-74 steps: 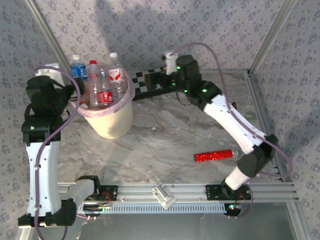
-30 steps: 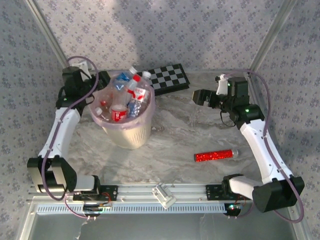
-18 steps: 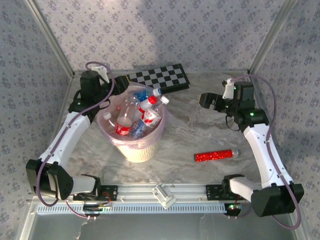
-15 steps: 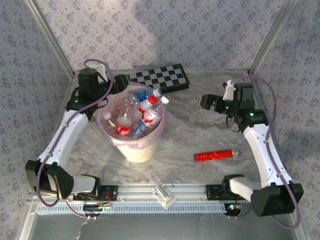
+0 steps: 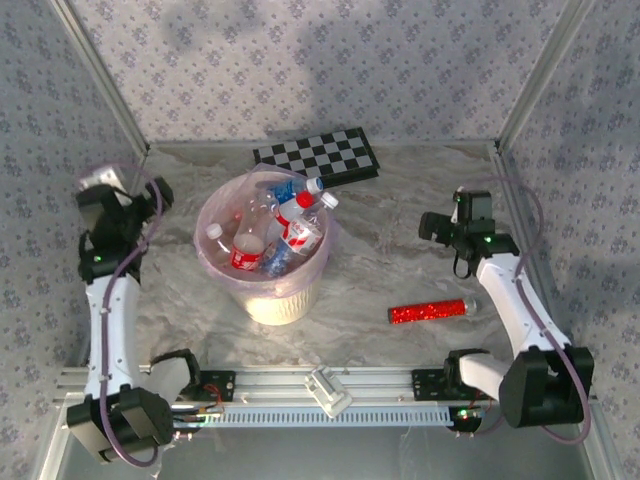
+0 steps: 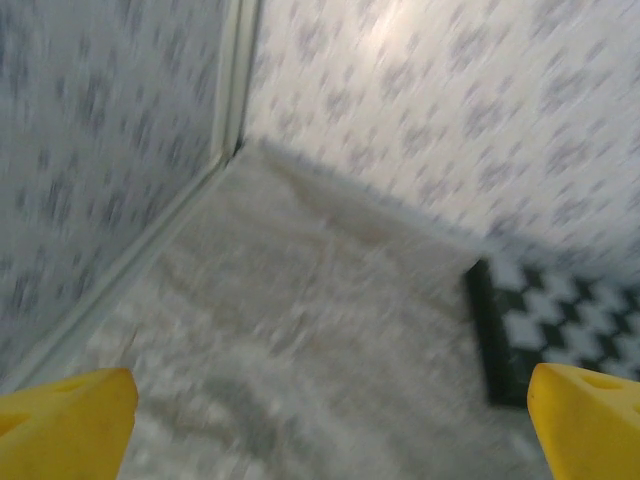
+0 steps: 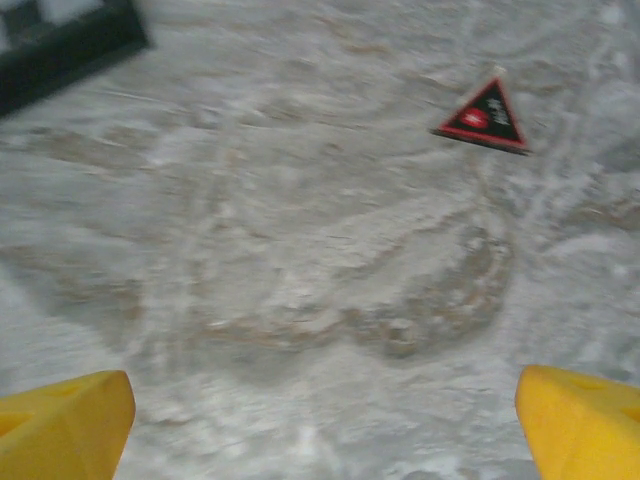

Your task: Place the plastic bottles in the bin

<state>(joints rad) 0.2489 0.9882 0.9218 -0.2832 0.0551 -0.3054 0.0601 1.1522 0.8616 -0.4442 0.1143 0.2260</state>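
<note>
Overhead now: the bin (image 5: 275, 300) sits a little left of centre in the frame, cream wall below and pink liner (image 5: 322, 262) folded over the rim. The plastic bottles (image 5: 285, 238) are piled inside it, with clear bodies, red and blue labels, red and white caps. A couple of necks poke up toward the upper right of the rim. How many there are, I can't count through the tangle. Just behind the bin, top centre, the black-and-white checkerboard (image 5: 320, 155) lies flat; whether it touches the rim I can't tell. Lower and right of centre, the red glittery tube (image 5: 428, 311) lies on its side on the marbled counter (image 5: 380, 250), well apart from the bin.

Over at the left edge of the frame the left pincer (image 5: 158, 193) hangs clear of the bin, and it's released. In its own wrist view the yellow fingertips (image 6: 65, 420) sit in the two bottom corners, wide apart. Blurred bare counter lies between them, and the checkerboard's dark edge shows at the right side.

The right pincer (image 5: 430, 226) is at the right of the frame, pointing toward the centre, above the tube in the picture. It's released as well, its yellow fingertips (image 7: 578, 420) spread to the bottom corners of its wrist view with bare counter between them. A small red-and-black triangular sticker (image 7: 487, 115) lies upper right, a dark corner of the checkerboard upper left
</note>
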